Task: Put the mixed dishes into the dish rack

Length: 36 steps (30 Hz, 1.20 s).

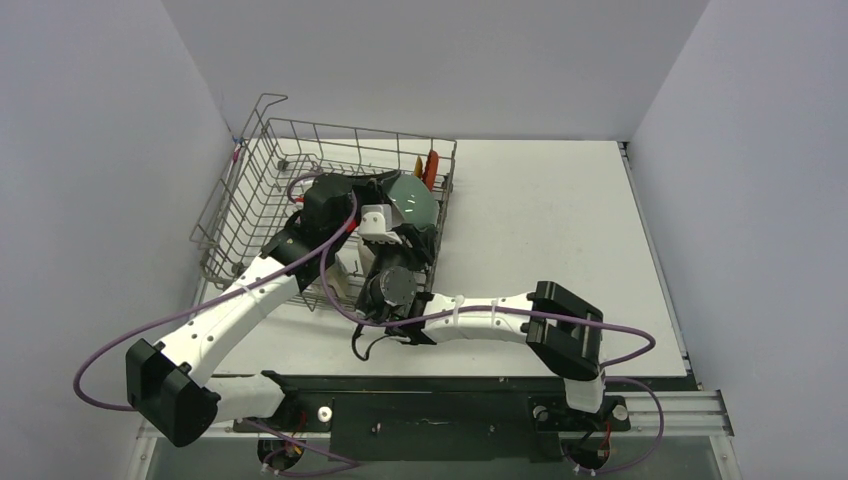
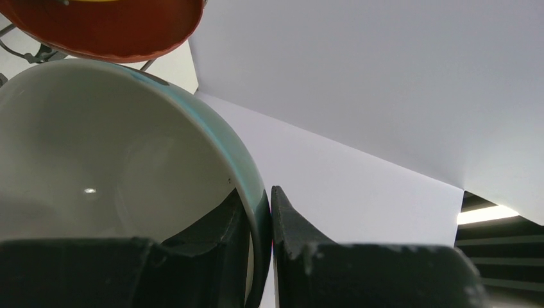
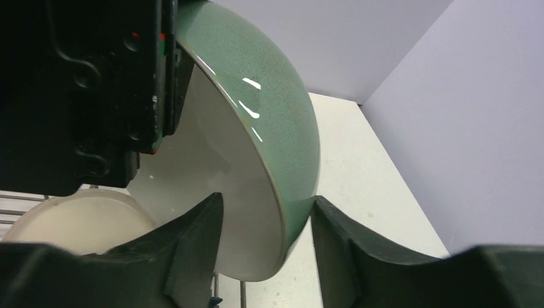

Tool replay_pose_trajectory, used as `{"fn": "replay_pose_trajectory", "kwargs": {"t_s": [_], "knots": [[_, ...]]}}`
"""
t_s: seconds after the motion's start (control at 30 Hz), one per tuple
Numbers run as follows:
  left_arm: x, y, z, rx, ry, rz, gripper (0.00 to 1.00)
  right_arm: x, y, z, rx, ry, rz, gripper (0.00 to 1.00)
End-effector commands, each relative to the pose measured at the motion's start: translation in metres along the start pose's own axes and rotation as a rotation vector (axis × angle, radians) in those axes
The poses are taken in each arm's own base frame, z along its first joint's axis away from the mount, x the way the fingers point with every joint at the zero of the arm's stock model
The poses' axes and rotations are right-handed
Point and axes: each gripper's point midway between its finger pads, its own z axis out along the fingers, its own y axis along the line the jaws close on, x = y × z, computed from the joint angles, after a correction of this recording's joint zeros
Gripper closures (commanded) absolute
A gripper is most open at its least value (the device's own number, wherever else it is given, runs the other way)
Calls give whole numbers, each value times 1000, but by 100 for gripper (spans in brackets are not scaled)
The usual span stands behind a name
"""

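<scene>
The right gripper [image 3: 266, 200] is seen nearest, its jaws spread on both sides of the rim of the bowl [image 3: 276, 109], one finger inside and one outside, with a gap left on the inner side. The same rim is pinched tightly by the left gripper [image 2: 256, 192]. The bowl, white inside and green outside, is held on its edge over the right part of the dish rack [image 1: 250, 200]. Whether it rests on the tines cannot be told. Behind it, the red plate [image 2: 109, 29] is stood upright at the rack's far right corner.
</scene>
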Motion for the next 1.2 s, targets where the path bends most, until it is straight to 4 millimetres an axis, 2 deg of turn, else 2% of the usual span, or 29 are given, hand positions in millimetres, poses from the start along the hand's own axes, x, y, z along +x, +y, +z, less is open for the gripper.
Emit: {"fn": "replay_pose_trajectory", "kwargs": {"t_s": [0.0,0.03,0.07,0.1,0.13,0.17,0.37,0.4,0.43,0.47,0.5,0.53,0.7,0.73,0.83,0.9,1.03,1.1,1.17], "knots": [[29,-67,-41,184,121,-115,100,6,-30,31,112,80,-111,62],[29,-67,-42,181,121,-114,100,7,-31,32,112,81,-129,69],[29,-66,-43,177,120,-115,100,6,-31,34,112,79,-101,89],[28,-65,-43,174,118,-115,100,6,-33,34,110,81,-134,96],[28,-65,-43,172,114,-117,100,4,-32,34,106,76,-91,100],[27,-64,-43,168,112,-118,100,2,-33,34,102,75,-125,100],[25,-64,-44,166,102,-104,100,-16,-37,33,76,29,-55,100],[24,-65,-46,171,95,-102,100,-19,-43,34,74,27,-87,100],[23,-66,-46,172,90,-96,98,-22,-41,35,64,10,-22,100],[22,-67,-48,175,87,-94,93,-26,-48,36,59,6,-44,100],[21,-67,-49,179,84,-88,90,-30,-46,37,46,-8,13,100],[21,-68,-50,183,82,-86,82,-32,-49,38,35,-14,25,100],[19,-69,-52,192,77,-80,58,-44,-49,38,-15,-53,56,100],[18,-70,-53,196,76,-78,51,-45,-49,38,-20,-55,66,100],[16,-74,-57,214,63,-55,41,-52,-50,41,-33,-67,100,100],[11,-78,-63,233,44,-31,33,-55,-51,45,-43,-69,111,100],[-3,-83,-77,263,-26,66,10,-62,-50,54,-65,-72,183,100],[-12,-82,-83,263,-62,118,1,-62,-47,57,-75,-72,203,100],[-17,-82,-88,277,-83,165,3,-62,-42,61,-82,-69,227,100]]}}
